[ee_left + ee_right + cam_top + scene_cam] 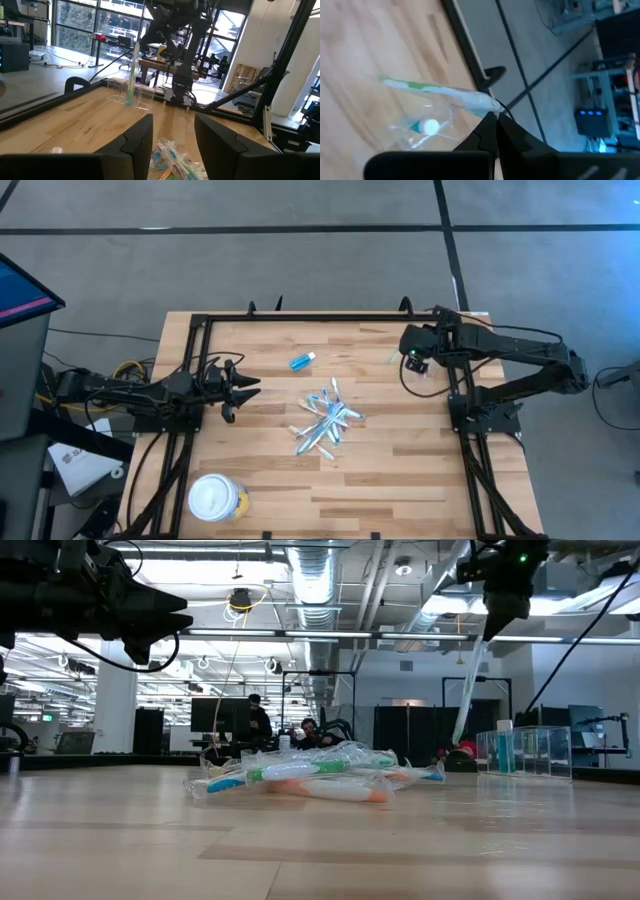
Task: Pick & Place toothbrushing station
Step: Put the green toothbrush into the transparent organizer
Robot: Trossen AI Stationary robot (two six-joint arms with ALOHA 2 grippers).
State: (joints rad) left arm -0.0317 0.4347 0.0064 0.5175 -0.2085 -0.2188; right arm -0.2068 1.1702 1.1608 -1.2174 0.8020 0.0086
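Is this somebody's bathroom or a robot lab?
Probably a robot lab or workshop, not a bathroom. The wooden table sits in a black frame with two arms, and behind it are bare ceiling pipes and people at monitors.

The middle of the worktop (400,480) is blocked by a loose heap of toothbrushes (325,423), with the blue bottle (301,361) lying apart behind it. A yellow tub (217,499) stands at the near left corner. The clear box (522,752) stands below the right gripper (415,363) at the far right. Bare boards lie between these, and along the near right side.
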